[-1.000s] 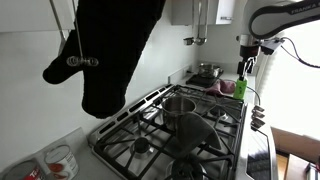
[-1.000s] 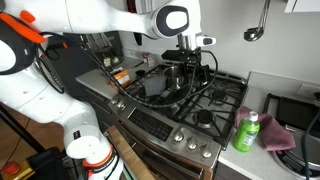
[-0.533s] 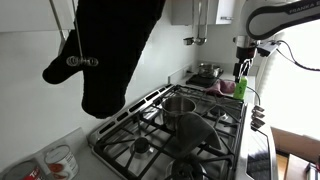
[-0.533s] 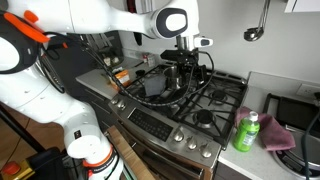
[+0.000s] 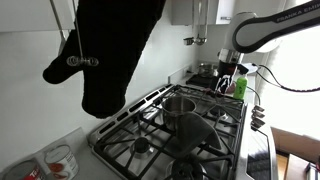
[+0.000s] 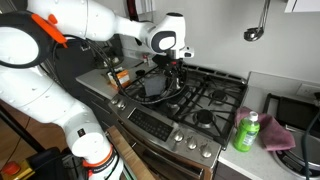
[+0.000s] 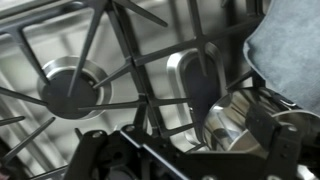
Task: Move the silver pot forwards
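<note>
The silver pot (image 5: 180, 103) stands upright on a burner in the middle of the gas stove (image 5: 140, 140), straight-sided with a grey inside. In the wrist view a shiny rounded pot wall (image 7: 232, 122) shows at the lower right, just inside my right finger. My gripper (image 5: 228, 82) hangs low over the far side of the stove, apart from the pot. It also shows above the stove's left burners in an exterior view (image 6: 172, 75). In the wrist view my gripper (image 7: 185, 145) is open, fingers wide apart, holding nothing.
A grey cloth (image 5: 194, 128) sits in front of the pot. A small shiny pan (image 5: 207, 70) stands on the counter behind. A green bottle (image 6: 247, 132) and pink cloth (image 6: 277, 137) lie beside the stove. A black oven mitt (image 5: 110, 50) hangs close to the camera.
My arm has swung down and across. The gripper has dropped a little and moved sideways over the burners. The pot has not moved.
</note>
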